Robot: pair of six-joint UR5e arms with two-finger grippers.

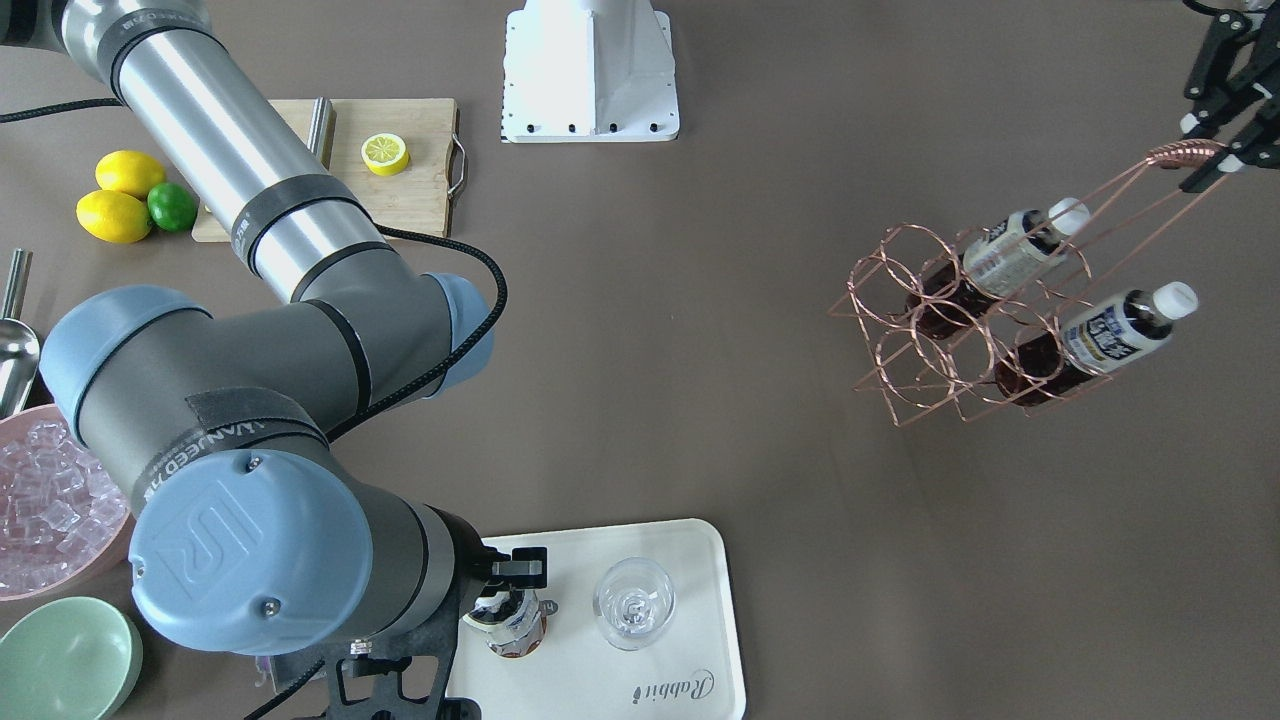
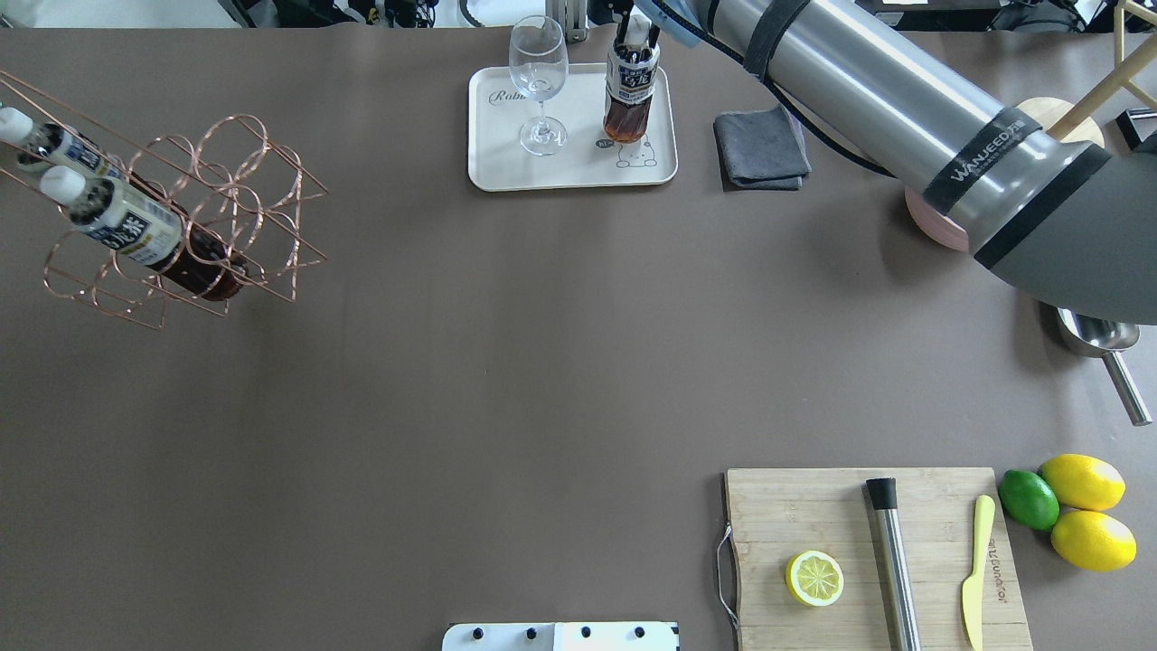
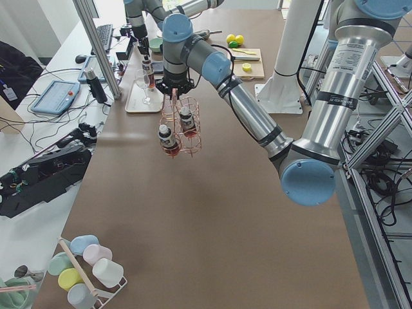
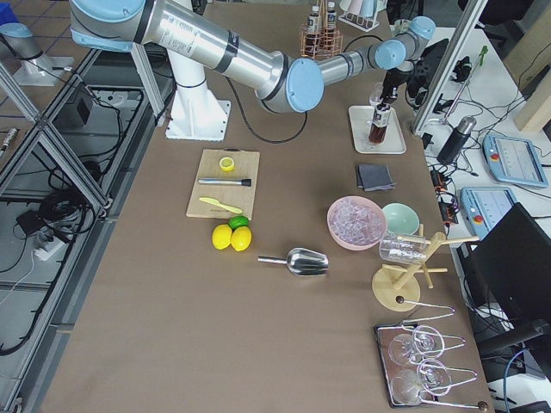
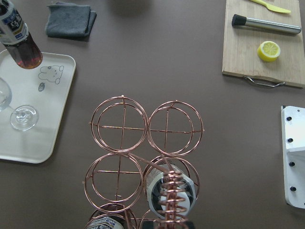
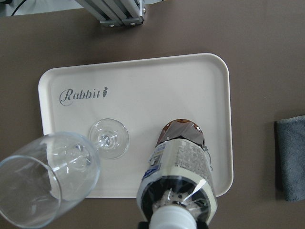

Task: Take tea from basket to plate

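Note:
My left gripper (image 1: 1205, 152) is shut on the coiled handle of the copper wire basket (image 1: 960, 320) and holds it tilted above the table at my far left. Two tea bottles (image 1: 1010, 255) (image 1: 1110, 335) sit in its cells, also seen in the overhead view (image 2: 136, 231). A third tea bottle (image 2: 630, 99) stands upright on the cream plate (image 2: 506, 172) by the bear drawing. My right gripper (image 2: 635, 41) is shut around its neck. The right wrist view looks straight down on this bottle (image 6: 178, 176).
A stemmed glass (image 2: 540, 81) stands on the plate left of the bottle. A grey cloth (image 2: 761, 149) lies right of the plate. A pink ice bowl (image 1: 50, 500), green bowl (image 1: 65, 660), metal scoop (image 2: 1098, 339), cutting board (image 2: 872, 551) and lemons (image 2: 1085, 511) are on my right.

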